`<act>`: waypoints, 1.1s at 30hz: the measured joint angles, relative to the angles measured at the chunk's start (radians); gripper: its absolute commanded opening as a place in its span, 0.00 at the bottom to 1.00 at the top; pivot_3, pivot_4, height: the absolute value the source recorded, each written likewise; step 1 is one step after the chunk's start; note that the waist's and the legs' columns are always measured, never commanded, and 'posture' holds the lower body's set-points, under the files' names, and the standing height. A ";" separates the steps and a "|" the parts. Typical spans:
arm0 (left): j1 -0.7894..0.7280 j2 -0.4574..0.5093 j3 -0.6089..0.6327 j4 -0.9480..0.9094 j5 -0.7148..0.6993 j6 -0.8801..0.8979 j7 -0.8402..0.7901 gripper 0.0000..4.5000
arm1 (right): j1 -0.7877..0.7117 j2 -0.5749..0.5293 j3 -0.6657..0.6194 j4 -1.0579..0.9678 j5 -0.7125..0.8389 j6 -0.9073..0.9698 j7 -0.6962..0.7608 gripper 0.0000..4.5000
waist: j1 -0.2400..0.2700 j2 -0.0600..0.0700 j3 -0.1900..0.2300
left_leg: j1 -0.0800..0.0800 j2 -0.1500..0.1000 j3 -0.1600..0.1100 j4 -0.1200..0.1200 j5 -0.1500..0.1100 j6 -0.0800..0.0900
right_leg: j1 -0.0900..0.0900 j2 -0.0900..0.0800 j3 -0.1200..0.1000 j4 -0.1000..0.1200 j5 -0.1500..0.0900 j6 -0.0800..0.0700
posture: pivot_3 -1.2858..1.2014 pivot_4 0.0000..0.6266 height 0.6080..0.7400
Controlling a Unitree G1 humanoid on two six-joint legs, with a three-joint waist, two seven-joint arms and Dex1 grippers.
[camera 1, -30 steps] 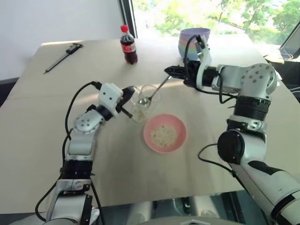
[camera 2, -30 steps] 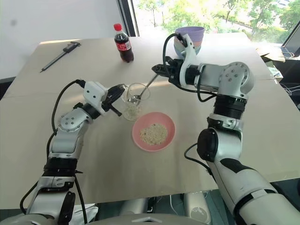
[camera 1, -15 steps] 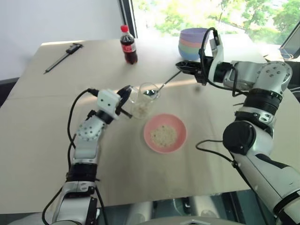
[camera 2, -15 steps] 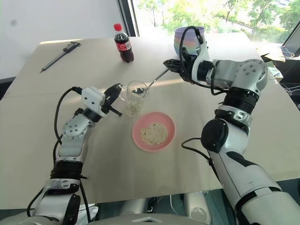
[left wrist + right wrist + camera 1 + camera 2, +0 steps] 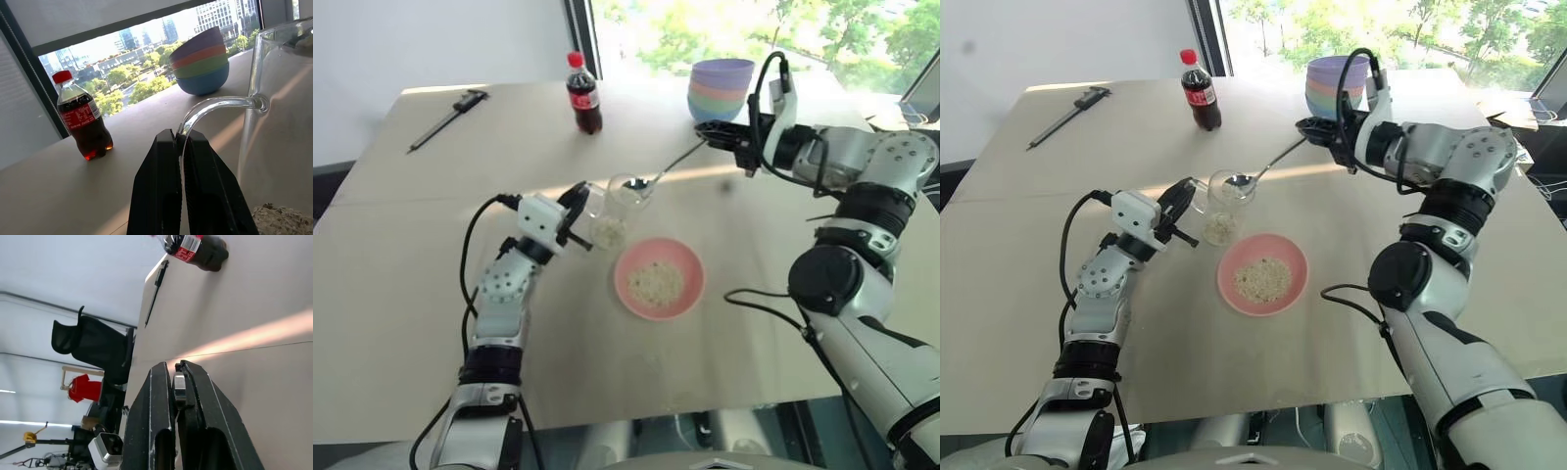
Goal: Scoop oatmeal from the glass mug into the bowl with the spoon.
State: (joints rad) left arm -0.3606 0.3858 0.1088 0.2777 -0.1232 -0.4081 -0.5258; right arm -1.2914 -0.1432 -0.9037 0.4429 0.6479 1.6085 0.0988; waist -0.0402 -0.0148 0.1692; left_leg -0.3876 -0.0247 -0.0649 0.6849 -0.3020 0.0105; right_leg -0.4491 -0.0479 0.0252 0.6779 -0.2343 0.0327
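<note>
1. Beige oatmeal [image 5: 1220, 228] is seen low in the glass mug [image 5: 1229, 201], with more heaped in the pink bowl [image 5: 1262, 275] just beside it on the counter [image 5: 1392, 353].
2. Spoon [image 5: 1268, 167]: its head is held at the mug's rim, its handle clamped in the right claw [image 5: 1304, 126].
3. Mug handle: gripped by the clenched left claw [image 5: 578, 201], by which the mug is tipped.
4. Step judged in hand: a scoop being carried out of the mug.
5. Next move: the spoon must be kept level, brought over the bowl and tipped.
</note>
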 measured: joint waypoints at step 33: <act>-0.030 0.052 0.013 0.105 -0.030 -0.070 -0.013 0.00 | 0.309 -0.278 0.520 -0.274 0.707 -0.006 -0.133 0.00 | -0.001 0.000 0.000 | 0.001 0.002 0.002 0.000 -0.002 0.005 | 0.001 0.001 0.001 0.000 0.000 0.000 | 0.52 0.24 1.00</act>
State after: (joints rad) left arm -0.3901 0.4381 0.1222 0.3831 -0.1533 -0.4781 -0.5388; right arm -0.9828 -0.4213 -0.3833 0.1687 1.3552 1.6029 -0.0338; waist -0.0416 -0.0149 0.1691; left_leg -0.3866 -0.0228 -0.0632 0.6853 -0.3041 0.0153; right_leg -0.4483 -0.0466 0.0263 0.6782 -0.2341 0.0331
